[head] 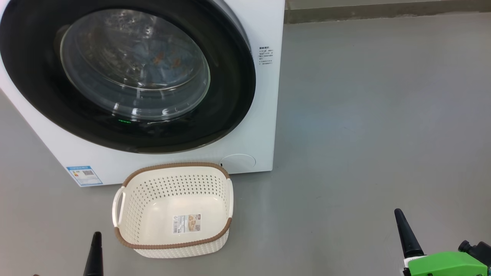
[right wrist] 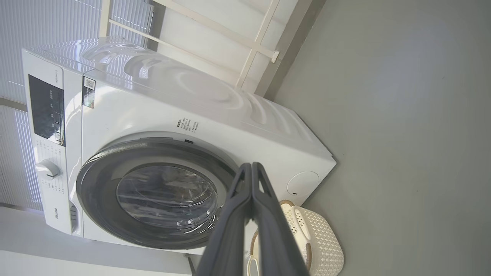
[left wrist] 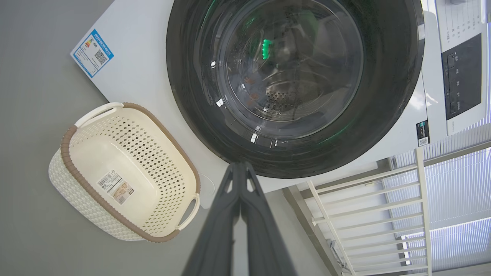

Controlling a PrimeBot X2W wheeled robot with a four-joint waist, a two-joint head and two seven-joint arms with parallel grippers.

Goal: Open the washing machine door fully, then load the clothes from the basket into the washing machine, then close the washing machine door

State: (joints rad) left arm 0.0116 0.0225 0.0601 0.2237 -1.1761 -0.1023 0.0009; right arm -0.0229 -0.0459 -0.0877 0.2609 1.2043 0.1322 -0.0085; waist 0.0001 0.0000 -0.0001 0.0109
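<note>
The white washing machine [head: 264, 115] stands at the upper left, and its door [head: 230, 96] with the glossy black rim sits flush against the front, shut. Light blue clothes [head: 161, 57] with orange-brown print show through the glass bowl, inside the drum. On the floor in front sits the cream basket [head: 172, 168], its bare bottom showing a label sticker. My left gripper [head: 96, 239] is shut at the lower left, just left of the basket. At the lower right my right gripper [head: 399, 218] is shut on nothing. Each wrist view shows its fingers pressed together: left gripper [left wrist: 239, 165], right gripper [right wrist: 251, 165].
Grey floor [head: 364, 134] stretches open to the right of the machine. A blue energy sticker [head: 83, 175] and a round hatch [head: 238, 161] mark the machine's lower front. A white railing [left wrist: 364, 207] and window blinds stand beside the machine. The control panel [left wrist: 460, 76] is above the door.
</note>
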